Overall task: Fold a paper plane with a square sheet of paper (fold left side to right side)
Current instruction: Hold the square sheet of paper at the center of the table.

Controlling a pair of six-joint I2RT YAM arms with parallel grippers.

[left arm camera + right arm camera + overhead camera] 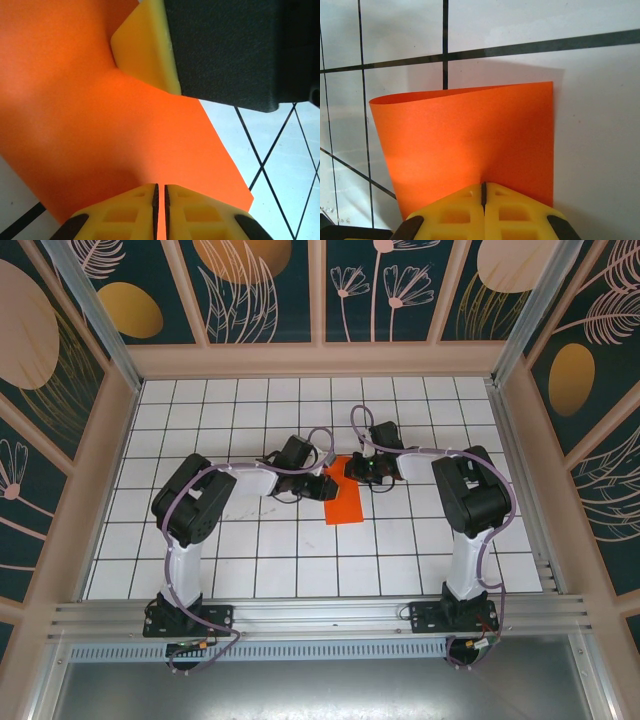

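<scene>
Nearest, beyond arm bases: white grid-tiled tabletop. Next, thin bright orange square sheet of paper mid-table betw. the two wrists, already doubled over into a narrow oblong. Near short edge down on tiles and free; far part taken up in right grip. Long axis approx. near-to-far, leaning a bit left toward far end. No nose or point formed yet, so no real heading. Left gripper, black w/ yellow fingers, over sheet from left side, w/ just a thin slit betw. pads and no paper caught in it. Right gripper, same build, clenched tight on sheet's edge from opp. side, just beside the left one. Probable reason for pinch: keeping left half laid over right half w/ edges lined up ahead of pressing. Fold not creased: in right wrist view, upper layer bowed in a soft loop, lifted off tile w/ shadow under it. Probable next need: flattening loop into a crisp crease w/o layers slipping. Farthest: more tiles, then dark patterned back wall.
</scene>
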